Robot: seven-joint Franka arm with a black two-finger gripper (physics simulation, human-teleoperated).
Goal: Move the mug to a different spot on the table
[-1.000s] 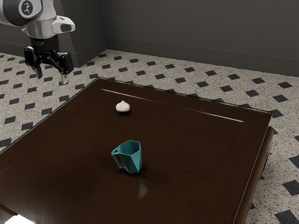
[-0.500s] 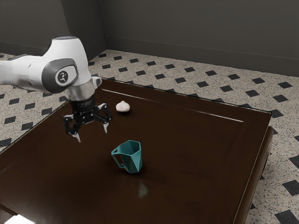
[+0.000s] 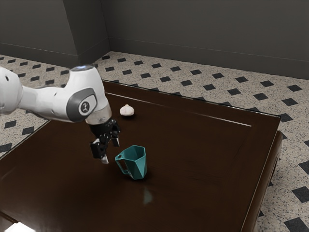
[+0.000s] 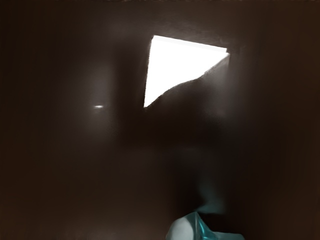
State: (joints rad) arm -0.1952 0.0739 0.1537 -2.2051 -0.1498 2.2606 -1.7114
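A teal faceted mug [image 3: 133, 162] stands upright near the middle of the dark wooden table [image 3: 203, 159], its handle turned toward the exterior view's left. My black gripper [image 3: 109, 151] hangs just off that handle side, low over the tabletop, with its fingers apart and nothing between them. In the wrist view a teal edge of the mug [image 4: 195, 229] shows just under my hand, against the glossy tabletop [image 4: 75, 165].
A white garlic bulb [image 3: 127, 110] lies toward the table's far edge, beyond my gripper. The table's edges drop to a checkered floor [image 3: 217, 82] on the far side and the exterior view's right. A bright reflection [image 4: 175, 67] glints on the tabletop.
My arm has swung down from high at the upper left and moved toward the exterior view's right, bringing the gripper beside the mug's handle. The mug and garlic have stayed put.
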